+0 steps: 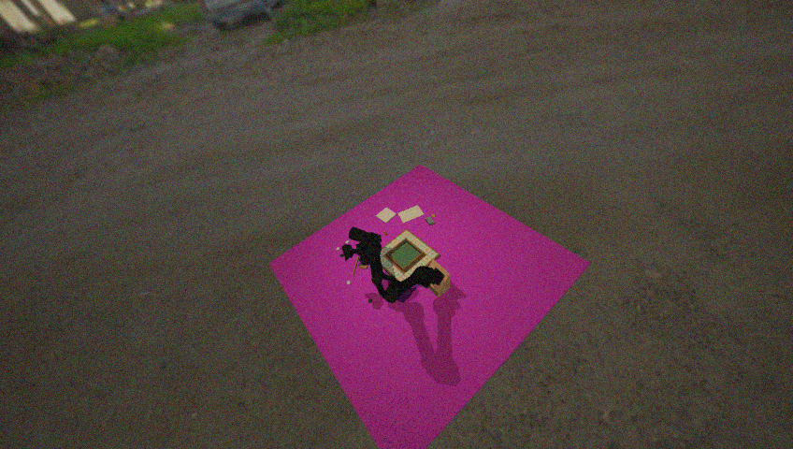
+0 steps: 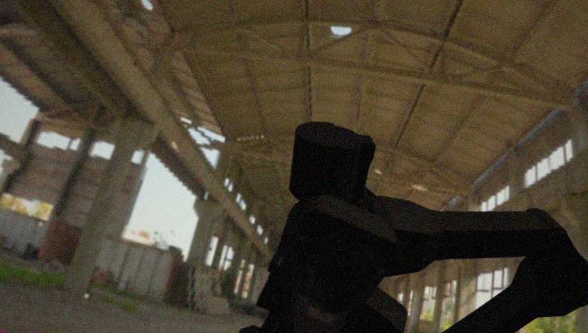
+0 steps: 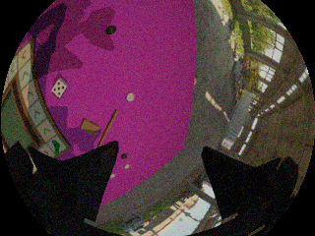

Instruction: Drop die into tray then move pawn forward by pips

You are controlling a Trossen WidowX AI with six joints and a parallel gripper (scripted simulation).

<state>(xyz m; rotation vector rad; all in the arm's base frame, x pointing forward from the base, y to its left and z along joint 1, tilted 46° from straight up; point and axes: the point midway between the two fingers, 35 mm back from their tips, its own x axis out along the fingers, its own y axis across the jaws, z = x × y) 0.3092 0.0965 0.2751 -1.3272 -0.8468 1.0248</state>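
Observation:
In the wrist view a white die (image 3: 59, 87) with dark pips lies on the magenta mat (image 3: 145, 39), just beside the board (image 3: 30, 101). The board (image 1: 425, 251) has a ring of pale squares around a green dice tray (image 1: 405, 254). A small green piece (image 3: 55, 146), which looks like the pawn, stands on the board's near corner. My gripper (image 3: 161, 149) (image 1: 348, 251) is open and empty. It hangs above the mat to the left of the board, and the die lies off to the side of its fingers. In the top view I cannot make out the die. The exterior view shows only the dark arm (image 2: 338, 231).
Small items lie on the mat near the gripper: an orange tile (image 3: 90, 126), a thin stick (image 3: 108, 128) (image 1: 355, 267), a white dot (image 3: 130, 97) (image 1: 348, 282) and a dark dot (image 3: 110, 29) (image 1: 369, 300). Two pale cards (image 1: 385, 213) (image 1: 410, 212) and a small grey block (image 1: 429, 220) lie behind the board.

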